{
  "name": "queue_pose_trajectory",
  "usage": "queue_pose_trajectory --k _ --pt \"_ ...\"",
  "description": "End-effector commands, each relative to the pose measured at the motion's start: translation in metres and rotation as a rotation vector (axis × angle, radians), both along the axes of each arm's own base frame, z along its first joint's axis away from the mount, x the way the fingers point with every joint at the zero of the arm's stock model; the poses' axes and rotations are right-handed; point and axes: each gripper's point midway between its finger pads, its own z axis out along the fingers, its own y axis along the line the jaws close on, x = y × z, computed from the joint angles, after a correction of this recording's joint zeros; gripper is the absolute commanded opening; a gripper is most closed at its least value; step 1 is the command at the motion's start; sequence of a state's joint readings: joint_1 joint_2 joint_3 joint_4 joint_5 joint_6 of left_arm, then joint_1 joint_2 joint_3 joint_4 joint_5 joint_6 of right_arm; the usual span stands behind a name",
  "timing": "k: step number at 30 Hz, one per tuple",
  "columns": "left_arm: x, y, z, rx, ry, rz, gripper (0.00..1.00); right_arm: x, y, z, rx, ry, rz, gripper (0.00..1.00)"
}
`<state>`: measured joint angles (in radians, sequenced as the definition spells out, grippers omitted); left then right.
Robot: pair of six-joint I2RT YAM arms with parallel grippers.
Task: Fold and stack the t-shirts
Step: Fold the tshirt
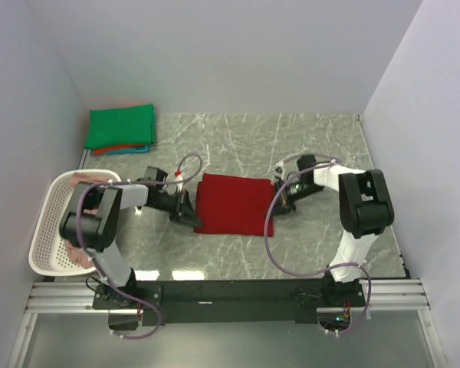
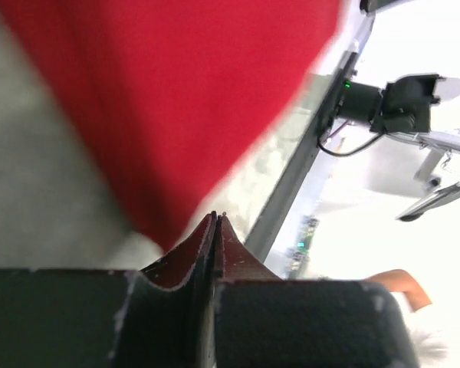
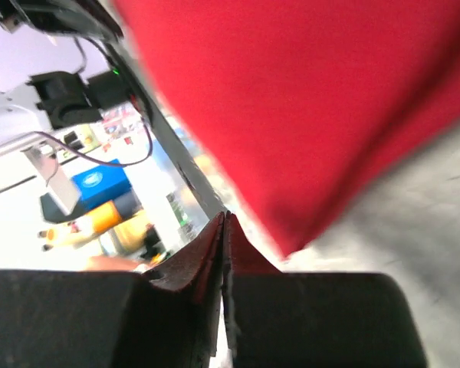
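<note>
Folded stack (image 1: pixel 121 128), green on top, is done at the far-left corner, and the dark red t-shirt (image 1: pixel 231 204) lies mid-surface as a part-folded rectangle. The left end effector (image 1: pixel 192 215) and right end effector (image 1: pixel 277 202) flank it, fingers pressed together; whether they nip cloth, I can't tell. A pink shirt (image 1: pixel 77 253) waits in the basket (image 1: pixel 44 230).

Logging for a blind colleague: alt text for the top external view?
A folded dark red t-shirt lies centred with the left gripper at its left edge and the right gripper at its right. A green-topped shirt stack sits far left; a white lattice basket near left.
</note>
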<state>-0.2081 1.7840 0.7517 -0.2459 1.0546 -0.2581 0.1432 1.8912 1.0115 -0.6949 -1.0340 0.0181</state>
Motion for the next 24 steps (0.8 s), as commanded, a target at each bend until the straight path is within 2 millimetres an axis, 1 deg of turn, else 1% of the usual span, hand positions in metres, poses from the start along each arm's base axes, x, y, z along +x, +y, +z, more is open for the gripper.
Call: queue_pose_trajectory --k 1,2,3,4,5,6,7,8,9,10,11,12,13,15,16,17,18,19,20,21,22,23,24 --pt "0.019 -0.014 0.07 -0.078 -0.28 -0.075 0.09 0.019 0.013 0.073 0.078 -0.194 0.009 0.08" --pt "0.024 -0.022 0.082 -0.097 -0.308 -0.076 0.1 0.026 0.021 0.081 0.095 -0.218 -0.002 0.09" --pt "0.034 -0.033 0.093 -0.111 -0.345 -0.056 0.1 0.037 0.03 0.086 0.106 -0.238 -0.028 0.09" --pt "0.031 -0.05 0.101 -0.128 -0.362 -0.079 0.11 0.035 0.047 0.087 0.121 -0.238 0.0 0.09" --pt "0.035 -0.059 0.105 -0.147 -0.377 -0.07 0.12 0.032 0.056 0.084 0.13 -0.227 0.007 0.09" --pt "0.045 -0.072 0.117 -0.187 -0.394 -0.031 0.13 0.038 0.066 0.084 0.15 -0.261 0.012 0.08" --pt "0.048 -0.084 0.109 -0.183 -0.383 -0.017 0.13 0.035 0.077 0.078 0.146 -0.217 0.006 0.08" --pt "0.053 -0.089 0.105 -0.184 -0.37 -0.001 0.13 0.026 0.089 0.071 0.143 -0.208 0.034 0.08" --pt "0.058 -0.093 0.101 -0.179 -0.346 0.018 0.13 0.029 0.097 0.067 0.139 -0.225 0.034 0.08" --pt "0.069 -0.094 0.082 -0.15 -0.318 0.05 0.12 0.031 0.099 0.052 0.108 -0.215 0.028 0.08" --pt "0.076 -0.094 0.075 -0.144 -0.311 0.064 0.11 0.032 0.103 0.041 0.087 -0.214 0.026 0.08" --pt "0.081 -0.093 0.065 -0.13 -0.286 0.084 0.11 0.038 0.104 0.031 0.071 -0.212 0.011 0.08" --pt "0.088 -0.089 0.043 -0.091 -0.245 0.115 0.1 0.043 0.105 0.012 0.042 -0.179 -0.004 0.08" --pt "0.096 -0.082 0.021 -0.058 -0.189 0.151 0.09 0.052 0.104 -0.007 0.003 -0.159 -0.024 0.06" --pt "0.099 -0.071 -0.004 -0.004 -0.117 0.188 0.08 0.053 0.103 -0.019 -0.007 -0.141 -0.022 0.06" --pt "0.102 -0.064 -0.013 0.011 -0.098 0.21 0.08 0.056 0.101 -0.027 -0.033 -0.153 -0.025 0.06" --pt "0.104 -0.056 -0.022 0.027 -0.076 0.229 0.08 0.054 0.096 -0.035 -0.06 -0.168 -0.004 0.06" --pt "0.106 -0.043 -0.031 0.047 -0.049 0.262 0.07 0.051 0.091 -0.042 -0.087 -0.166 0.007 0.06" --pt "0.103 -0.037 -0.033 0.052 -0.018 0.266 0.07 0.05 0.085 -0.049 -0.127 -0.165 0.009 0.06" --pt "0.1 -0.031 -0.036 0.059 -0.003 0.264 0.07 0.044 0.071 -0.055 -0.162 -0.121 0.01 0.06" --pt "0.102 -0.022 -0.033 0.058 0.0 0.274 0.07 0.041 0.062 -0.059 -0.192 -0.083 -0.005 0.06" --pt "0.093 -0.016 -0.034 0.075 0.043 0.268 0.07 0.04 0.052 -0.06 -0.213 -0.041 -0.027 0.06" --pt "0.092 -0.007 -0.03 0.07 0.026 0.26 0.07 0.029 0.045 -0.053 -0.194 0.038 -0.025 0.08"
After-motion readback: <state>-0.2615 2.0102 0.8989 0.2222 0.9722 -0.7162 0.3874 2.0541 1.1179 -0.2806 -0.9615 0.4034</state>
